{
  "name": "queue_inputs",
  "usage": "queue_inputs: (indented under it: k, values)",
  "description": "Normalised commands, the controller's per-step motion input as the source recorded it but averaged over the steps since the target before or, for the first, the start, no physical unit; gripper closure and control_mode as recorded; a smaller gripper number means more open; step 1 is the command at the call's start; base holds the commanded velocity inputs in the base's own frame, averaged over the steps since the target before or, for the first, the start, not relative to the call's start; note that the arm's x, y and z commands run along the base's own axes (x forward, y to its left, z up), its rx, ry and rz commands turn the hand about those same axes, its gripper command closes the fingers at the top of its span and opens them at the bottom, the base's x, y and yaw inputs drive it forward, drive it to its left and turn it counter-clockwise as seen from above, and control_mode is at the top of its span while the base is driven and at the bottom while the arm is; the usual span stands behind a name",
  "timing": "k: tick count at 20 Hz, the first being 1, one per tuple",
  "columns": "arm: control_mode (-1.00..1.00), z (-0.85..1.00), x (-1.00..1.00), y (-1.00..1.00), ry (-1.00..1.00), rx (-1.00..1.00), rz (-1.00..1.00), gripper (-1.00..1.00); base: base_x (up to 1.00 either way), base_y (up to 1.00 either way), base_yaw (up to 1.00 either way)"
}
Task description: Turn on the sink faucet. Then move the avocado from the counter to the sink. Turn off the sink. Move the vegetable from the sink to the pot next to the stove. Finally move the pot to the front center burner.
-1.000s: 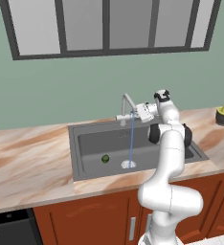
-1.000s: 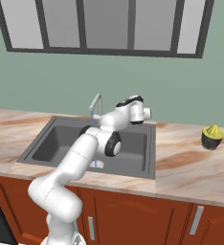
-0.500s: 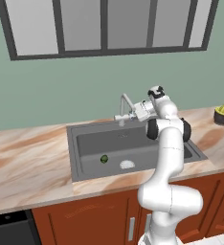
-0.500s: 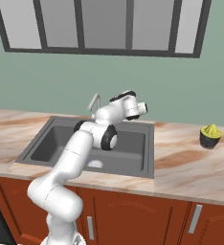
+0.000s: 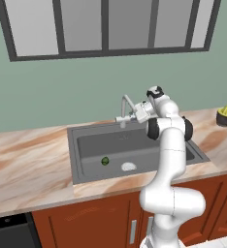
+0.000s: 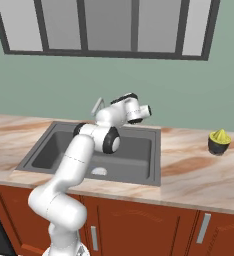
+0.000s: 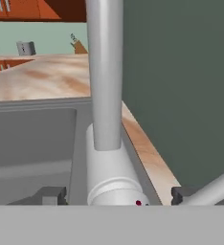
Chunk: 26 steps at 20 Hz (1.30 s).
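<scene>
The sink faucet (image 5: 126,107) stands behind the dark sink (image 5: 86,145), and no water runs from it. My gripper (image 5: 136,115) is at the faucet's base, open. Up close, its fingertips (image 7: 50,195) stand on either side of the faucet base (image 7: 112,178). The lever (image 7: 214,188) slants past the right tip. The small dark green avocado (image 5: 105,161) lies on the sink floor, left of the pale drain (image 5: 128,166). The marbled counter (image 5: 28,160) runs along both sides of the sink. The pot and the stove are out of view.
A yellow-green thing in a dark bowl (image 5: 225,116) sits on the counter at the far right, also seen from the other side (image 6: 219,141). The green wall and a window rise close behind the faucet. A black appliance front (image 5: 6,233) shows below the counter at the left.
The water stream seen a second ago has stopped. My hand has moved left, closer to the faucet base. The avocado has not moved.
</scene>
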Motion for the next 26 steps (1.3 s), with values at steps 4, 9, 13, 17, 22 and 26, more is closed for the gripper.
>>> queue_inputs:
  k: [4,9,13,17,22,26]
  values:
    - [-1.00,0.02,0.00,0.00,-0.06,0.00,0.03,1.00,0.00,0.00,0.00]
    - [-1.00,0.02,0.01,0.00,-0.03,0.00,0.03,-1.00,0.00,0.00,0.00]
    - [-1.00,0.10,0.01,0.00,-0.04,0.00,0.03,-1.00,0.00,0.00,0.00]
    - [-1.00,0.18,0.03,-0.12,-0.02,0.00,0.02,-1.00,0.00,0.00,0.00]
    - [-1.00,0.26,0.00,-0.25,-0.02,0.00,0.01,-1.00,0.00,0.00,0.00]
    - [-1.00,0.24,0.00,-0.30,-0.03,0.00,0.01,-1.00,0.00,0.00,0.00]
